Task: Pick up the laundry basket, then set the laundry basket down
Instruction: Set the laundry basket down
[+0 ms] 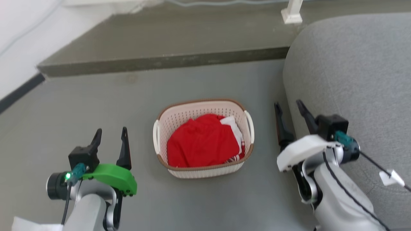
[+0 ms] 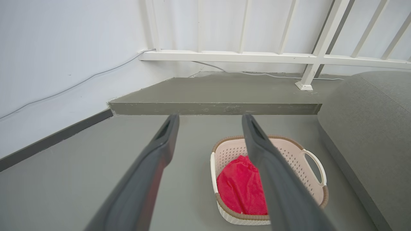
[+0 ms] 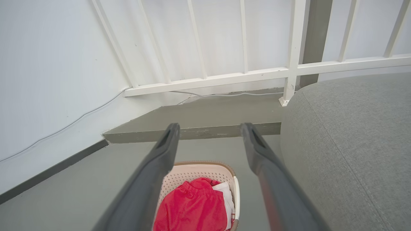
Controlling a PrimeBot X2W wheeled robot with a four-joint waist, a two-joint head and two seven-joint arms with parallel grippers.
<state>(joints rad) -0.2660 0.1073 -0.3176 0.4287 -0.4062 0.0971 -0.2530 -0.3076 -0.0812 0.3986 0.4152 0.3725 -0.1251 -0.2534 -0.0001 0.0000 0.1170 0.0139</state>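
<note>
Nearby, grey sofa (image 1: 353, 64) beside laundry basket (image 1: 205, 172)

Green-shelled left tool (image 1: 111, 129), white-shelled right tool (image 1: 288, 103), long dark fingers (image 1: 123, 150)

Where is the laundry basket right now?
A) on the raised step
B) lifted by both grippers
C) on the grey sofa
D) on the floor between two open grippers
D: the laundry basket rests on the floor, with the left gripper and right gripper open on either side, apart from it.
</note>
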